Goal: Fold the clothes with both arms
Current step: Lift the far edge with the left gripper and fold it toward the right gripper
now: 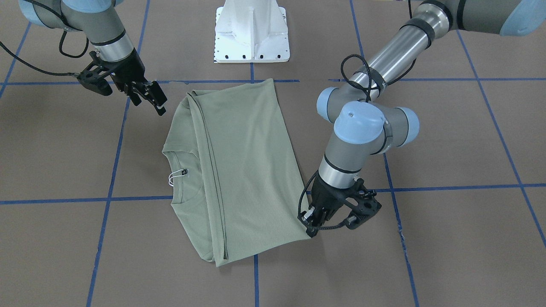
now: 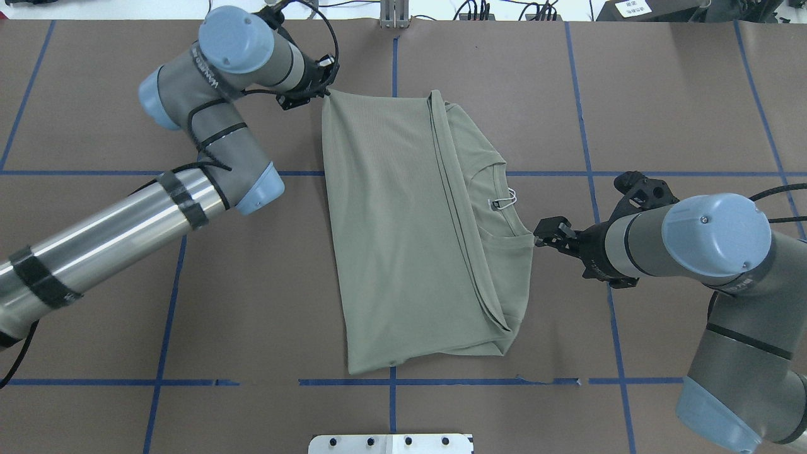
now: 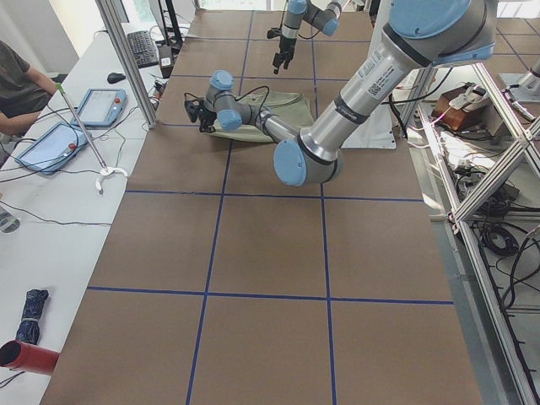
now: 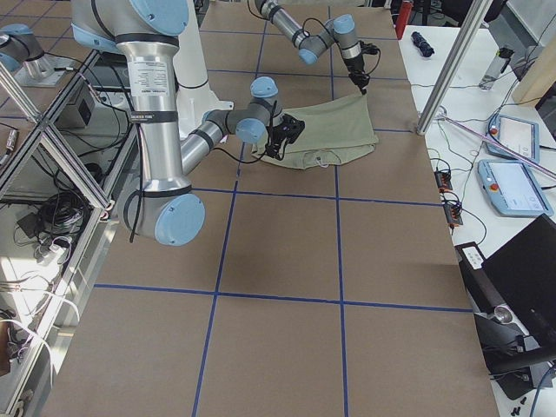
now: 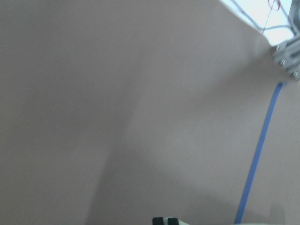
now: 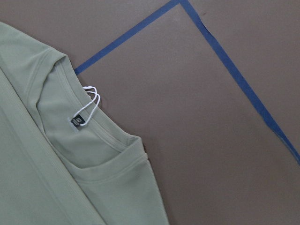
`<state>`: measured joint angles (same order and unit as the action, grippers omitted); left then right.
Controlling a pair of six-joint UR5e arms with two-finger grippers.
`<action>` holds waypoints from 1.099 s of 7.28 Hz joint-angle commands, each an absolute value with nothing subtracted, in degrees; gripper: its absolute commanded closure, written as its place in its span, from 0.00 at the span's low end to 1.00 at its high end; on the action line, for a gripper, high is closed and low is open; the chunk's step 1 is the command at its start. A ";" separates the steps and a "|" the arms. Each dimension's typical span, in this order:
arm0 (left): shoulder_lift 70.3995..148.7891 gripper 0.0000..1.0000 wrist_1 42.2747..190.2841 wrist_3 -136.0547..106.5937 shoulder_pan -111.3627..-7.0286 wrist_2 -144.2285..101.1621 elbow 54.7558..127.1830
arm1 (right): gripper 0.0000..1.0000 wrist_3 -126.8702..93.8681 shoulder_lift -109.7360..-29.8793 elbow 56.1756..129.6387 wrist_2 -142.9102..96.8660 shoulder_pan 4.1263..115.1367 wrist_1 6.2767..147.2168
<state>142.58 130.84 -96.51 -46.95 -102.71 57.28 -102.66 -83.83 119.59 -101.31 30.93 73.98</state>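
**Left gripper at a shirt corner, right gripper hovering open beside the shoulder**

The left gripper [image 1: 313,225] is raised above the table [image 1: 448,238], its tips at one far corner of the sage-green shirt [image 1: 247,162]. Its fingers look close together, and they pinch the cloth. The right gripper [image 1: 148,97] hangs above the table just beside the shirt's shoulder, its jaws apart and holding nothing.

The shirt lies in the middle of the table, between the two arms, with one corner lifted by the left gripper. One long side is already folded over the body. The ribbed neckline is left bare on the right arm's side, with a small dark neck label [image 1: 184,172] and a white string tag [image 1: 172,178].

As I judge it, the main risk is an uneven lift. If the left gripper has only the top layer, or a thin bite of the corner, a pull could slip free or drag the folded flap open. If the right gripper comes down at the shoulder and catches one layer, the two ends would rise unequally and skew the fold. The string tag could also snag on a finger.

Blue tape lines [image 1: 128,198] cross the table, and the white pedestal base [image 1: 251,34] stands near the shirt's edge. Nothing lies between either gripper and the cloth. In the left side view a person [image 3: 15,80] sits at a desk well apart.
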 commanded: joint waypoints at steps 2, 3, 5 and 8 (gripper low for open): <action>148.01 0.46 136.84 -96.07 -49.04 -103.00 47.54 | 0.00 -103.09 -81.58 119.10 -100.99 30.76 73.65; 146.01 0.39 136.32 -96.06 -49.04 -104.83 53.99 | 0.00 -103.01 -79.13 117.35 -101.07 30.67 73.65; 130.07 0.35 136.14 -96.33 -48.87 -114.30 75.66 | 0.00 -102.22 -72.28 109.81 -101.42 29.37 74.27; 126.39 0.35 133.25 -96.33 -48.78 -115.31 82.97 | 0.00 -84.80 -68.30 105.92 -102.04 26.29 76.10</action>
<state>127.32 134.42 -96.32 -48.86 -114.95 81.05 -93.06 -69.83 107.28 -101.86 27.56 74.92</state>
